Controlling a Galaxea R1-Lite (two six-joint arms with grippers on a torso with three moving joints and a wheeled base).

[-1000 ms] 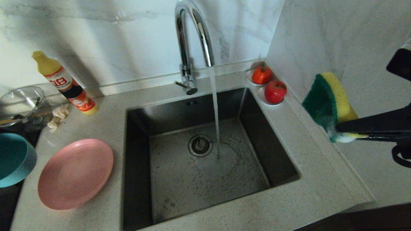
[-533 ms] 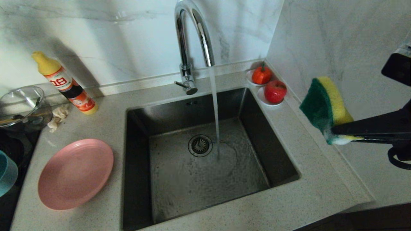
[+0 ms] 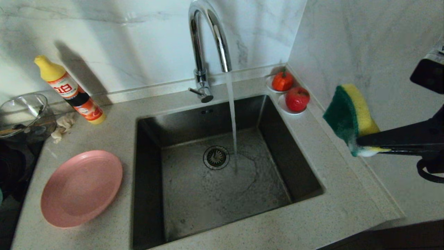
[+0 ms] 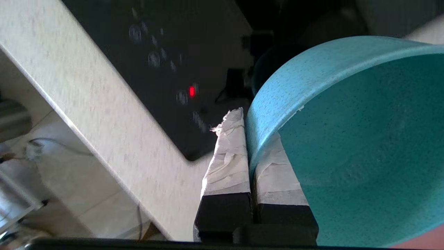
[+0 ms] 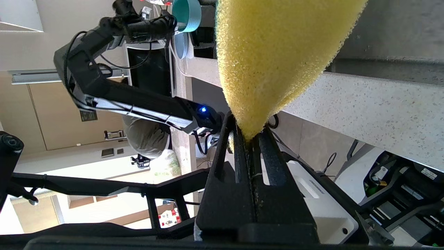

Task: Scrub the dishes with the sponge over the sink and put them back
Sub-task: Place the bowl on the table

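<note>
Sponge (image 3: 350,116), green scouring face toward the sink and yellow foam toward the wall, hangs in the air at the right, above the bench (image 3: 322,215) beside the sink's right rim. Its lower corner is pinched flat in the right claw (image 3: 367,146), whose two black fingers are clenched on it and reach in level from the right edge. In the right wrist view the yellow foam (image 5: 277,52) narrows to a point between those fingers.

The stainless sink (image 3: 149,180) lies left of the sponge, with water running from the chrome gooseneck tap (image 3: 208,38) onto the basin floor just right of the round drain strainer (image 3: 216,157).

The pink plate (image 3: 81,187) rests on the bench left of the sink, well apart from both claws.

The teal-blue bowl (image 4: 347,139) shows only in the wrist views: the left claw (image 4: 248,125), with taped fingers, is clenched on its rim, one finger outside the wall and one inside, above a black cooktop (image 4: 173,52).
</note>
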